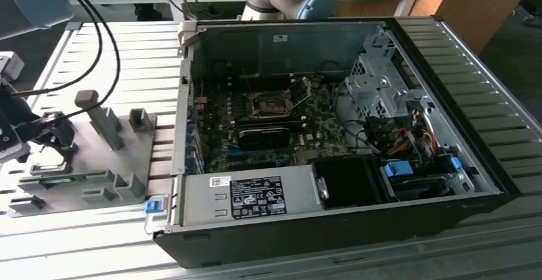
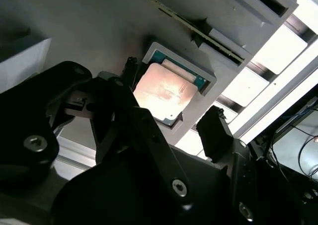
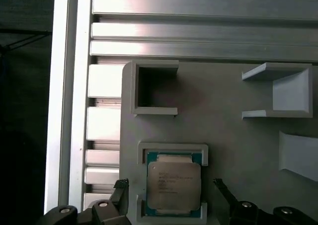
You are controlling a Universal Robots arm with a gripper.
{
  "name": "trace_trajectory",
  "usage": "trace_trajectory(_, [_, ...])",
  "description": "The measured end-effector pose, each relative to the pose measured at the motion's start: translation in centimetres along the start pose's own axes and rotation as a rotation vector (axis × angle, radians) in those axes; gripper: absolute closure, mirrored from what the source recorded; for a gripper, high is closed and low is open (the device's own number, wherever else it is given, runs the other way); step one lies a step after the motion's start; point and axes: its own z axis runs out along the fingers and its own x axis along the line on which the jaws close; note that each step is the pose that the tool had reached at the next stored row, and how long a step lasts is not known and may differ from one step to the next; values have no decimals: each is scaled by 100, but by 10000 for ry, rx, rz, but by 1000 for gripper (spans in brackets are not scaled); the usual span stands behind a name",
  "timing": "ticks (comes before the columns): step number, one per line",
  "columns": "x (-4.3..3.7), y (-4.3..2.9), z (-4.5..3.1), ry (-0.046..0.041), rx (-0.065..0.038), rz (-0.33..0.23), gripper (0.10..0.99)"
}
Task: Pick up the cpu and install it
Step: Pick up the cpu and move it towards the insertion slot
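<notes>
First wrist view: the gripper point(image 3: 170, 185) is seen spread wide, with nothing held. Its dark fingers point(image 3: 120, 189) are set on either side of the cpu point(image 3: 174, 190), apart from it. The cpu is laid flat, silvery top up, inside a raised grey frame point(image 3: 171, 147) on a grey fixture plate point(image 3: 228, 130). Ribbed aluminium of the counter point(image 3: 104, 123) is shown beside the plate. In the exterior view the plate is found at the lower left of the frame. An opened computer case point(image 1: 254, 45) is set across the centre and right, with a dark square socket point(image 1: 273, 105) on its motherboard.
</notes>
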Motion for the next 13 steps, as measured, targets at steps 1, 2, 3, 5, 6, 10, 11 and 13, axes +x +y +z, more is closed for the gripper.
trace_trajectory(1, [-4, 1, 8, 1, 0, 1, 337])
trace_trajectory(2, [-11, 3, 13, 2, 1, 1, 337])
trace_trajectory(3, [-20, 5, 17, 2, 1, 0, 337])
trace_trajectory(5, [-35, 11, 27, -1, 0, 3, 408])
trace_trajectory(6, [-38, 14, 31, -3, -2, 8, 408])
trace_trajectory(10, [-35, 17, 32, -7, 0, 19, 408])
trace_trajectory(11, [-34, 18, 31, -10, 0, 18, 408])
trace_trajectory(13, [-29, 19, 32, -16, 0, 19, 424])
